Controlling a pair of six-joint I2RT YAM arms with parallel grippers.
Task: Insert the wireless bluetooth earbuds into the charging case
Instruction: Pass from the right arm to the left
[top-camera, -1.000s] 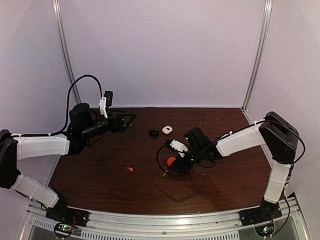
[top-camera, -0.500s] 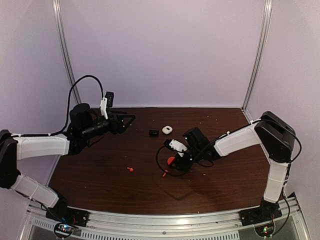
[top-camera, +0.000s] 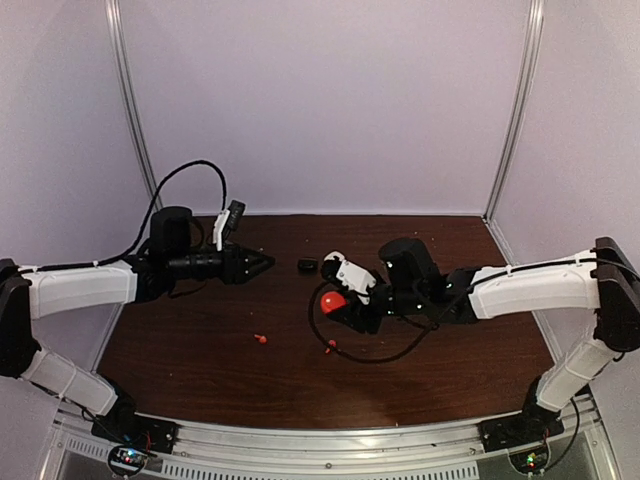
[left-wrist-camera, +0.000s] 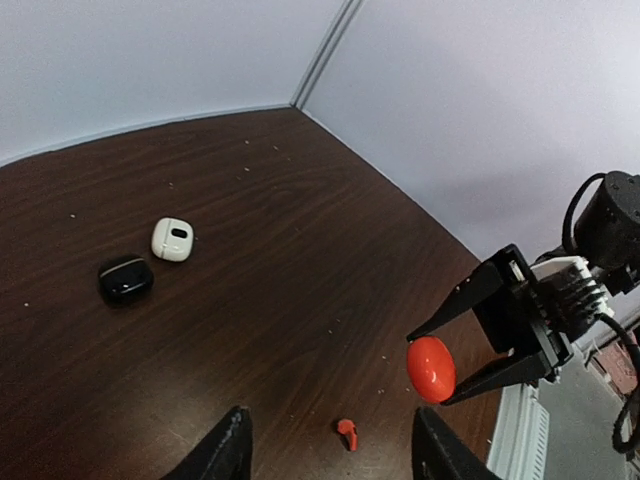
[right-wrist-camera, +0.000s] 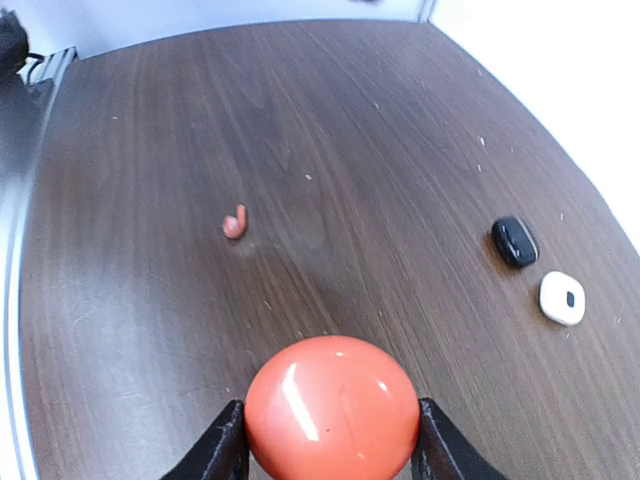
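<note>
My right gripper (top-camera: 335, 303) is shut on a closed red charging case (top-camera: 333, 301) and holds it above the table; the case fills the bottom of the right wrist view (right-wrist-camera: 332, 408) and shows in the left wrist view (left-wrist-camera: 431, 369). Two small red earbuds lie on the table, one (top-camera: 261, 338) to the left and one (top-camera: 329, 347) below the held case. The right wrist view shows one earbud (right-wrist-camera: 235, 223), the left wrist view one (left-wrist-camera: 346, 432). My left gripper (top-camera: 264, 264) is open and empty, above the table's back left and pointing right.
A black case (top-camera: 307, 265) and a white case (left-wrist-camera: 172, 239) lie side by side near the back middle of the dark wooden table (top-camera: 200, 350). Both also show in the right wrist view, black (right-wrist-camera: 514, 241) and white (right-wrist-camera: 562, 298). White walls enclose three sides.
My right gripper has lifted the red case off the table and carried it up and to the left. My left arm has moved down and towards the front.
</note>
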